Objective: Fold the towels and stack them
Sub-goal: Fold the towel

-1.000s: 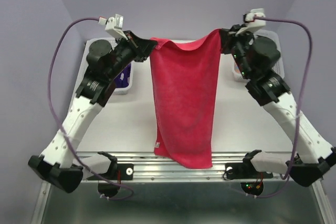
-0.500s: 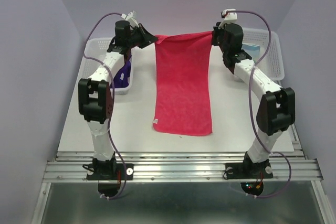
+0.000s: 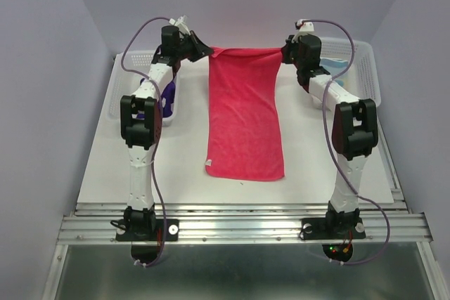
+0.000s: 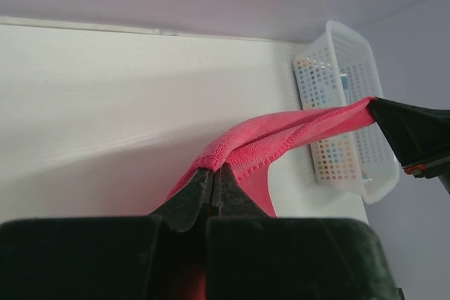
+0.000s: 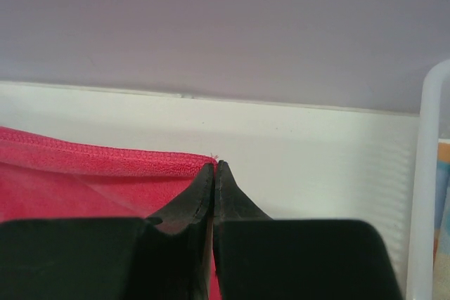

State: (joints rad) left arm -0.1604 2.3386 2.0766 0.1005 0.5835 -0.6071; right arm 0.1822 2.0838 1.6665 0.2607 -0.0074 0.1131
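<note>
The magenta-pink towel (image 3: 245, 117) lies lengthwise down the middle of the surface (image 3: 169, 166), its twelve-o'clock edge held taut (and raised) between the left hand (image 3: 204, 53) at eleven and the right hand (image 3: 284, 53) at one, each pinched tight on a corner.

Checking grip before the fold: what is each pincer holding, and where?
Both hold the pink towel: left pincer pinches its far left corner, right pincer its far right corner.

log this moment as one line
left tool: shut on pink towel corner | right tool: shut on other corner | towel: near end on table | fold: pending
</note>
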